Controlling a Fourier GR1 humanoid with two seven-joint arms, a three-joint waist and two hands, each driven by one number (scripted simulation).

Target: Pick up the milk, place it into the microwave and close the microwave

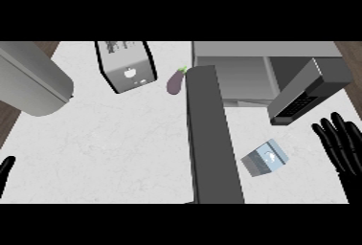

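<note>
Pre-grasp stage. Right hand (342, 143) open, fingers straight, holding nothing, just right of the milk (265, 158). Milk carton lies on the counter (106, 143), right of the open microwave door (212, 139). Left hand (5, 168) barely visible, fingers unclear. Microwave (247, 72) beyond. Next: close on carton.

The grey-blue milk carton (265, 158) lies tilted on the counter before the open grey microwave (240, 72).
</note>
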